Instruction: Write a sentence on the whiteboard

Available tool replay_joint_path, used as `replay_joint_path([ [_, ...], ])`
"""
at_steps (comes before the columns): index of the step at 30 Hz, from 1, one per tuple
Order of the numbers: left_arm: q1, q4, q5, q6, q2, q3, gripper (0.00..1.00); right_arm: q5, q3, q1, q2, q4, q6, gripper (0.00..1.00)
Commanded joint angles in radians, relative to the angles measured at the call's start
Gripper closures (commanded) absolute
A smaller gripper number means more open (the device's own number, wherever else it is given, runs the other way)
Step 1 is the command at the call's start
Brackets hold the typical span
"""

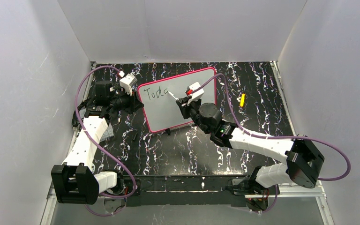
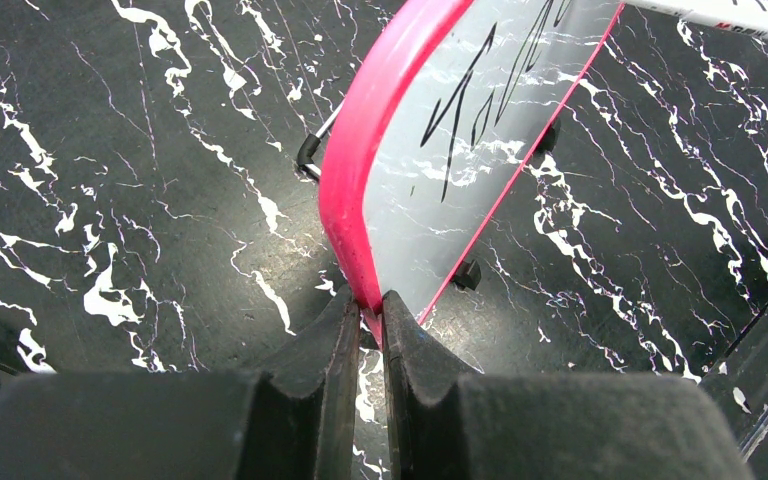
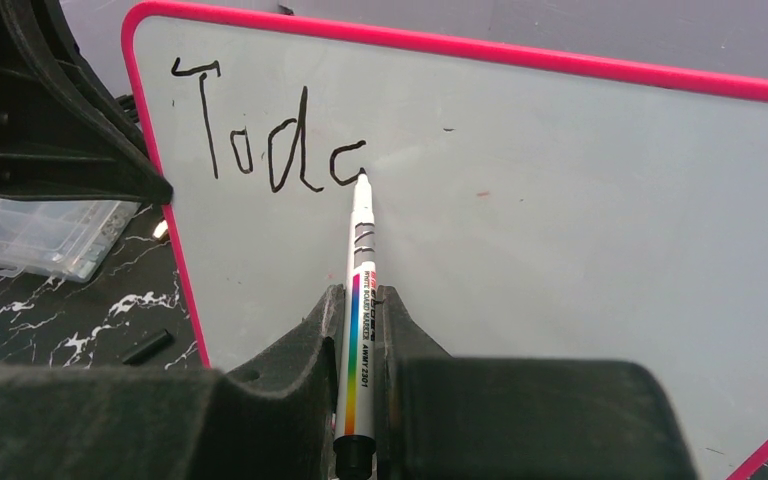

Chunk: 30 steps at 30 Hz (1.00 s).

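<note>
Top external view: a black table [image 1: 178,150] with white marbling carries the whole scene, walled in by pale panels on three sides.

The whiteboard [image 1: 161,112], framed in pink-red, sits on the far middle part of the table between the two arms. It is raised at a tilt with its writing face toward the right arm. Two small black feet show behind its lower edge in the left wrist view.

The left gripper [image 2: 370,305] is at the board's left edge. Its fingers are pressed together on the pink frame about halfway up that side, pinching it.

The right gripper [image 3: 360,295] faces the writing surface. Its fingers are closed on a white marker [image 3: 360,230] with a rainbow-striped label, held roughly level along the line of the fingers. The marker's tip touches the board.

A clear plastic box [image 3: 40,235] lies on the table left of the board, partly hidden by the left gripper's body.

The sentence [image 3: 265,135] runs across the board's upper left in black strokes: "Tod" followed by an open curve like a "c". The marker tip rests at the lower end of that curve.

A small yellow object [image 1: 242,99] lies on the table to the right of the board, well apart from it. A short black piece [image 3: 147,346] lies near the board's lower left.
</note>
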Motion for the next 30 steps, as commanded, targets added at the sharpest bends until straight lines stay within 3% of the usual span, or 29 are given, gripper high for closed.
replay_joint_path([
  [1,-0.006,-0.043,0.011,0.018,-0.026,-0.006,1.0,0.042,0.047,-0.007,-0.02,0.086,-0.027,0.99],
  [30,-0.006,-0.044,0.01,0.019,-0.025,-0.007,1.0,0.05,-0.059,-0.007,-0.011,0.062,0.034,0.99],
])
